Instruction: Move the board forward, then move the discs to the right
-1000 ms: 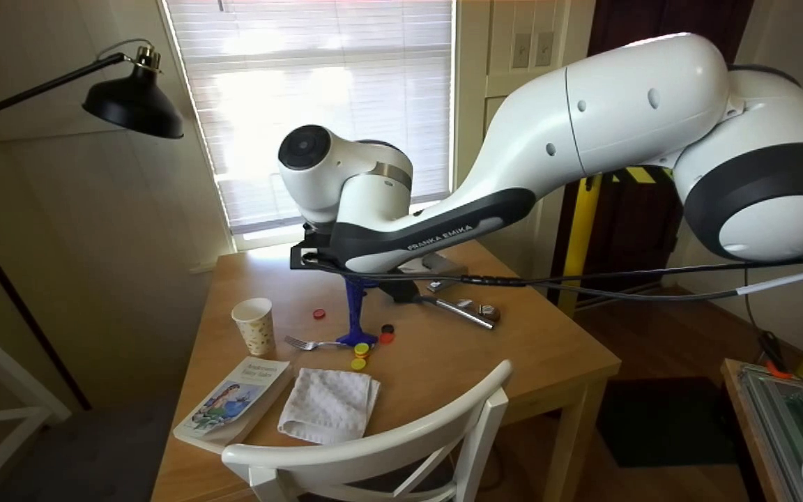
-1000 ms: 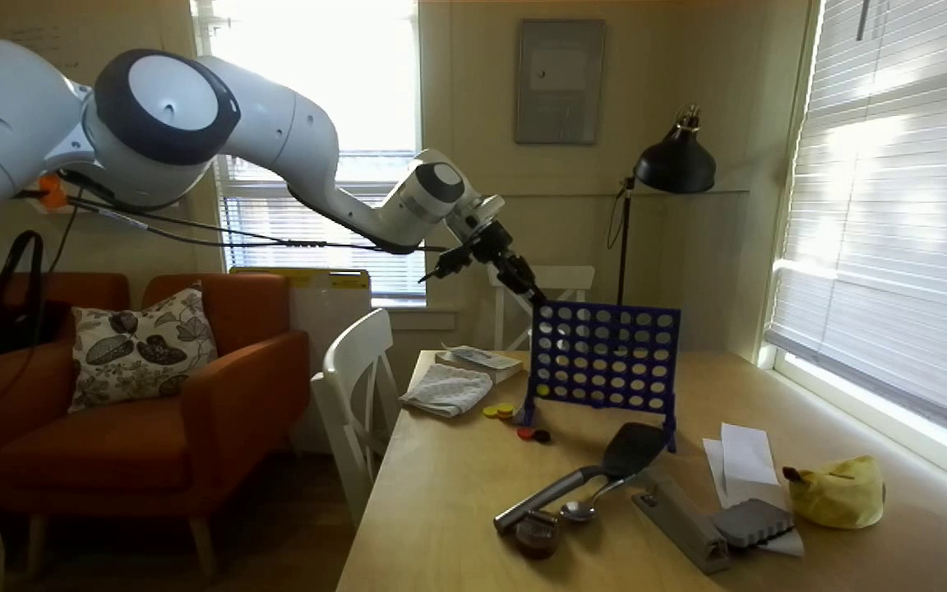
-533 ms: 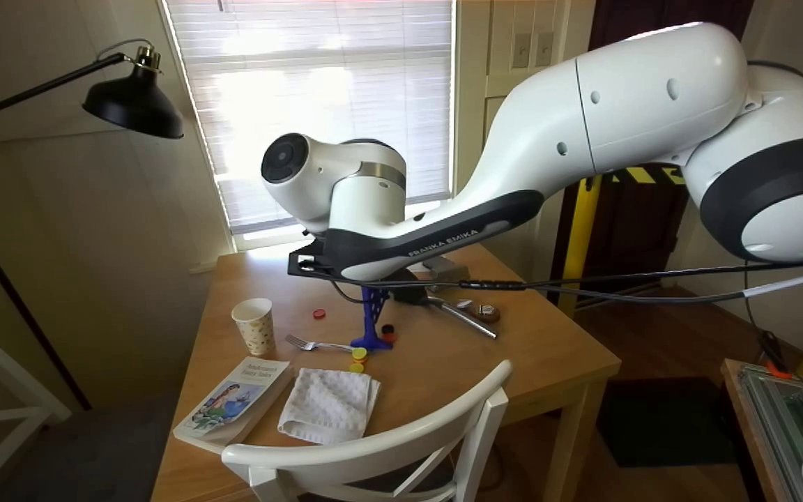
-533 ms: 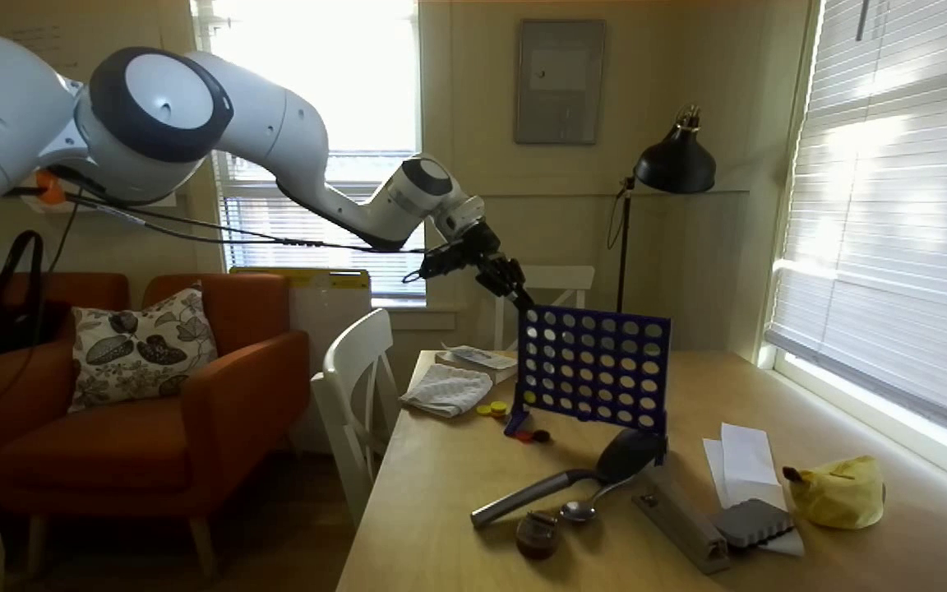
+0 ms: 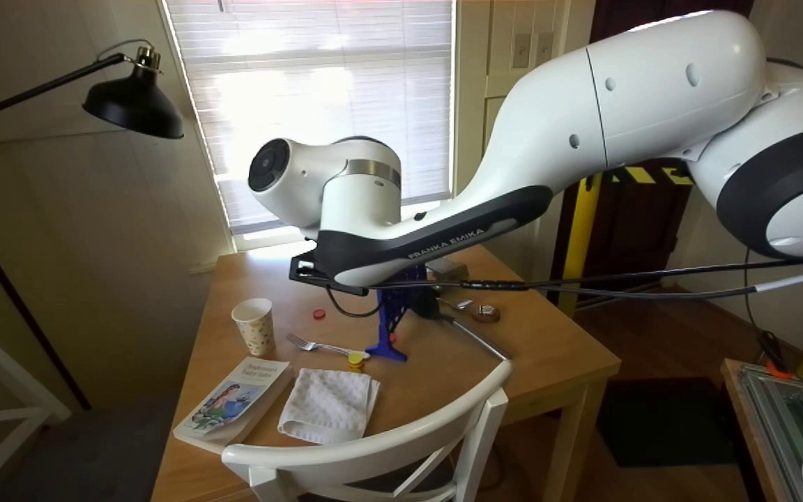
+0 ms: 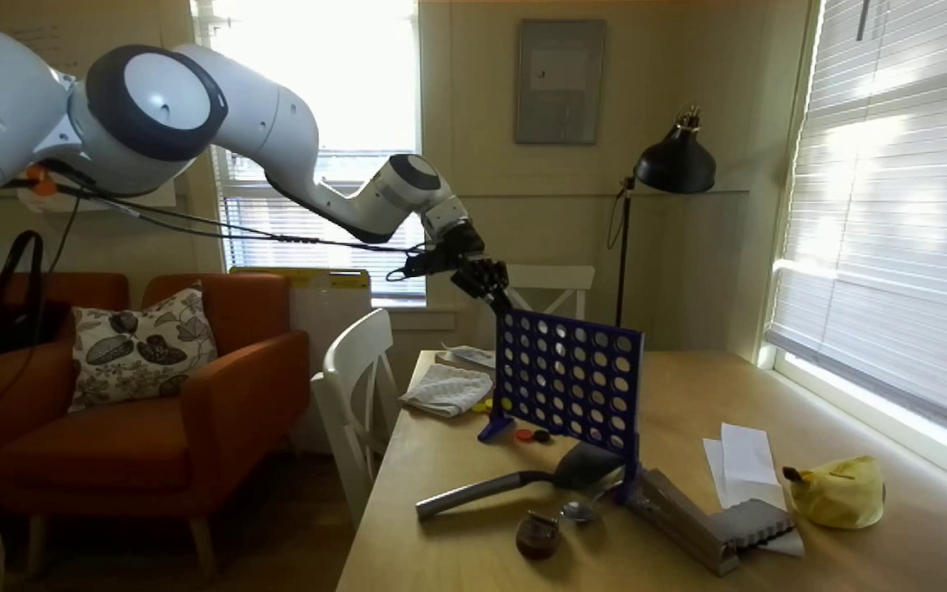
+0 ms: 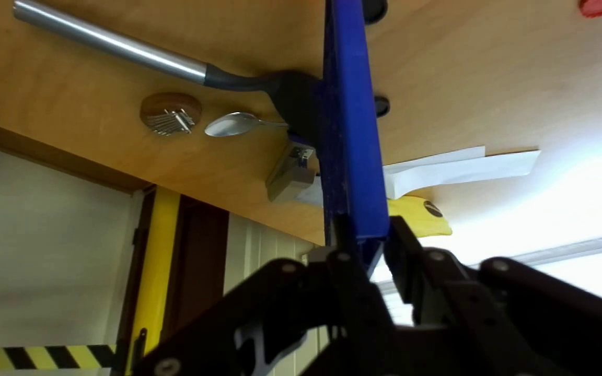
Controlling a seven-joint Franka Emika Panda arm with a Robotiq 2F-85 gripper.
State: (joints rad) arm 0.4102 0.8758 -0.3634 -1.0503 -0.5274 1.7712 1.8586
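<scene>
Now, in an exterior view, the board (image 6: 568,378) is being dragged left and nearer across the table (image 6: 424,559) by the gripper (image 7: 369,232) clasping its top corner, the spatula (image 6: 482,492) being swept along (probably unintended). Seemingly, step 1 is progressing, the nearby discs (image 6: 524,435) being saved for 2.

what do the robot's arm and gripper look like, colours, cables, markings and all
The arm is white, with smooth rounded segments, black trim and bands, and FRANKA EMIKA lettering in an exterior view. Black cables run alongside it, one bearing a white sleeve. The gripper is black, with jointed fingers and pale round pins.
</scene>
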